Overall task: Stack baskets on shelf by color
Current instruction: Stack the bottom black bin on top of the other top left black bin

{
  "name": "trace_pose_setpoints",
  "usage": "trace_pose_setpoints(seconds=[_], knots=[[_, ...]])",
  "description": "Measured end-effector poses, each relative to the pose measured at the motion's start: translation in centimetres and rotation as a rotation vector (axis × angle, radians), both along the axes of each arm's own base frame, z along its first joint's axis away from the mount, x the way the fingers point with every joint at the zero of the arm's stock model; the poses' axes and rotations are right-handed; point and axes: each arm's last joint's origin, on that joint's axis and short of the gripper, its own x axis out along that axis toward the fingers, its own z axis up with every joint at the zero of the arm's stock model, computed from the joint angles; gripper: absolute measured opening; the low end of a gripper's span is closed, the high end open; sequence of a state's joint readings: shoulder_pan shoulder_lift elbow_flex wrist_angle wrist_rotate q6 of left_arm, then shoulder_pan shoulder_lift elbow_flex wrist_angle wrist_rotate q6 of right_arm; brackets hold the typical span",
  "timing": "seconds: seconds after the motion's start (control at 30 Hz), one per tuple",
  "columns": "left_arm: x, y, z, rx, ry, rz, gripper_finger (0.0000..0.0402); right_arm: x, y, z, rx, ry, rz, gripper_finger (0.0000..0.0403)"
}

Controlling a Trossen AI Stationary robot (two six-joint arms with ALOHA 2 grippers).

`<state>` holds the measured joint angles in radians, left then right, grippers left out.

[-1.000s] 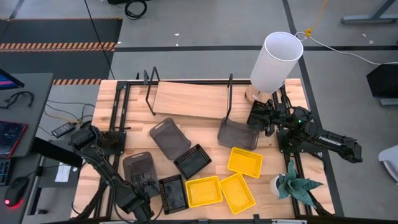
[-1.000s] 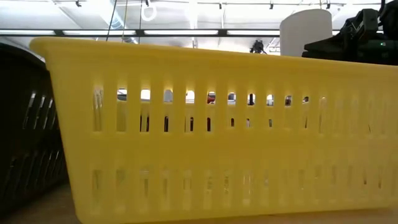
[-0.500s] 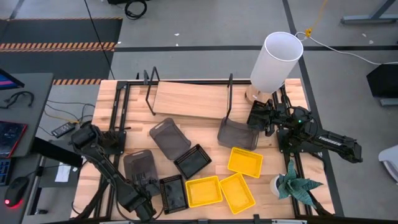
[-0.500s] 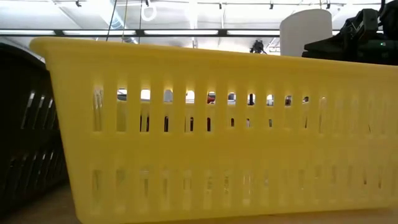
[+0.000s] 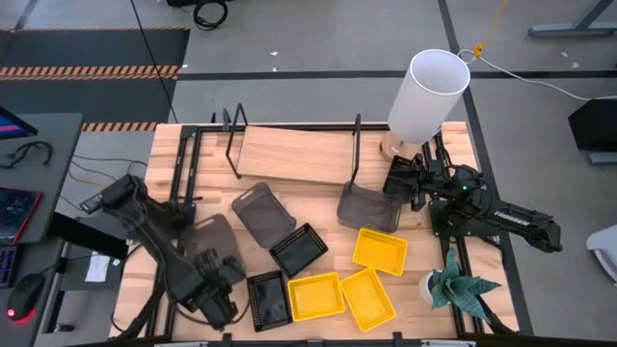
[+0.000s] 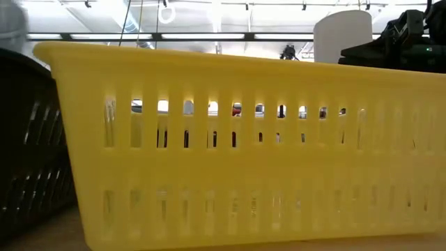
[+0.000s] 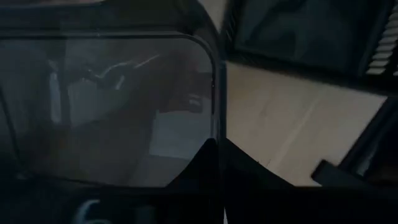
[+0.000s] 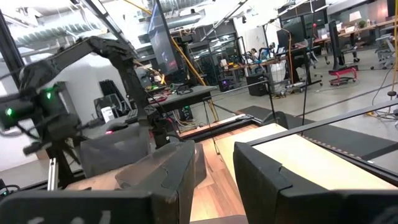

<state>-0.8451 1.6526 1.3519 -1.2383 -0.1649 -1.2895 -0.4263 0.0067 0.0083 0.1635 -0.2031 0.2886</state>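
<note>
1. Where the left gripper [image 5: 214, 285] works near the table's front-left corner, its fingers are pinched together on the rim of a smoky grey basket [image 5: 210, 237]; the left wrist view shows that translucent, round-cornered wall [image 7: 112, 112] clamped, which the high view cannot.
2. The right gripper [image 5: 397, 180], fingers [image 8: 168, 174] apart, waits beside another grey basket [image 5: 367, 206] by the right edge.
3. Yellow baskets [image 5: 315, 295] and black slatted baskets [image 5: 267, 298] lie along the front edge.
4. The light-wood shelf [image 5: 289, 154] stands at the back edge of the slatted table [image 5: 318, 217].
</note>
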Motion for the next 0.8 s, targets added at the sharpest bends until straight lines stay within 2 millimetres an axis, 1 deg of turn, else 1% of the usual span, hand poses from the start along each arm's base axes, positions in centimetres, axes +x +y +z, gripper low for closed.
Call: trace_pose_setpoints(seconds=[0.13, 0.23, 0.4, 0.57, 0.67, 0.8], knots=[[0.4, 2.2, 2.4, 0.057, -0.014, 0.018, 0.0004, 0.0, 0.0, 0.0, 0.000, -0.001, 0.000, 0.0115], [1.5, 4.2, 3.6, 0.088, -0.029, 0.020, 0.0004, 0.0, 0.0, 0.0, 0.000, 0.000, 0.000, 0.0115], [4.1, 7.9, 3.9, 0.115, -0.034, 0.015, 0.0004, 0.0, 0.0, 0.0, 0.000, 0.000, 0.000, 0.0115], [6.6, 11.3, 3.9, 0.092, -0.068, 0.049, 0.0004, 0.0, 0.0, 0.0, 0.000, 0.000, 0.000, 0.0115], [7.8, 12.8, 4.0, 0.062, -0.118, 0.077, 0.0004, 0.0, 0.0, 0.0, 0.000, 0.000, 0.000, 0.0115], [9.0, 14.0, 4.2, 0.035, -0.200, 0.118, 0.0004, 0.0, 0.0, 0.0, 0.000, 0.000, 0.000, 0.0115]])
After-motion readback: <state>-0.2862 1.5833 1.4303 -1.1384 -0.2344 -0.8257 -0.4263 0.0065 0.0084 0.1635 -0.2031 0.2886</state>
